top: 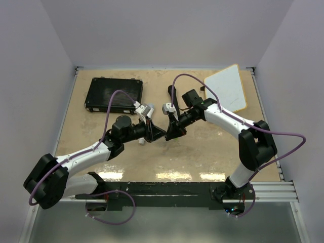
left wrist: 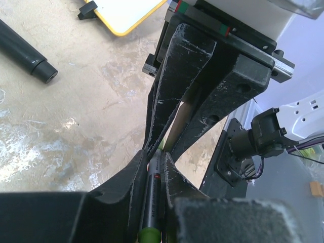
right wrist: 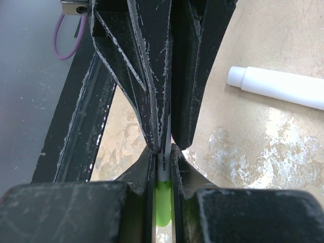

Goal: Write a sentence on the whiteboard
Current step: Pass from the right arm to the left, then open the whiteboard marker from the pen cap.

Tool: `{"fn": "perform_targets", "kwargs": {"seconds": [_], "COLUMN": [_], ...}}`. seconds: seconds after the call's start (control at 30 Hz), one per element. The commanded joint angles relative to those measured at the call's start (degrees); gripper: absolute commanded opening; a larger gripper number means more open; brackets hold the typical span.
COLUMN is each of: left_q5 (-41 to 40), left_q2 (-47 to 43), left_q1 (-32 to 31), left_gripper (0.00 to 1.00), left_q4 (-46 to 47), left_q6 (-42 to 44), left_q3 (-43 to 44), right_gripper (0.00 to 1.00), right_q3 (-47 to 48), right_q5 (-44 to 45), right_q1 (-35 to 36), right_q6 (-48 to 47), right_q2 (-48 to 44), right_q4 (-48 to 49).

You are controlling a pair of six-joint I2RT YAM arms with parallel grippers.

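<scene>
A: What's nearest the arms?

B: The marker (left wrist: 152,200), mid-bench, shared by both arms. The left jaws are pressed onto its dark barrel. The right jaws meet them tip to tip and pinch its green-and-white end (right wrist: 163,202). Whether that end is the cap, I cannot tell.

A: How will it handle?

B: I'd judge it light and stiff, with smooth plastic that slips if it is pinched loosely. For writing, I'd hold it on the barrel fairly near the tip, so the point doesn't wobble.

A: And the whiteboard (top: 228,86)?

B: It lies at the far right of the bench, well apart from both jaws. I see no green writing on it. It looks thin, rigid and light, and I'd expect it to slide under a pressing stroke.

A: The surface?

B: The bench (top: 202,157) is pale and worn, with glossy patches. A loose black cylinder (left wrist: 25,50) and a white tube (right wrist: 278,86) lie on it.

A: Farther out?

B: A black case (top: 114,95) sits far left, and plain white walls (top: 152,30) close in three sides.
</scene>
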Motion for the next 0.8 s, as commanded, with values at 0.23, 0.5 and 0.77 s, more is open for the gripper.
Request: {"fn": "perform_targets", "kwargs": {"seconds": [0.23,0.5,0.77], "left_q5": [-0.9,-2.1,-2.9], "left_q2": [-4.3,-7.0,-8.0], "left_q1": [-0.2,-0.2,-0.2], "left_gripper": [0.00,0.00,0.00], "left_q4": [-0.7,-2.1,-2.9], "left_q6": [1.8,2.8,3.5], "left_q3": [0.9,0.6,0.6], "right_gripper": [0.63,0.68,0.51], "right_q3": [1.7,1.9,2.4], "right_q5": [-0.4,0.2,0.6], "right_q1": [-0.4,-1.0,-1.1], "right_q6": [-4.4,-6.9,-7.1], "right_q2": [-0.9,-0.7,-0.5], "right_q4": [-3.6,-5.2,-5.9]}}
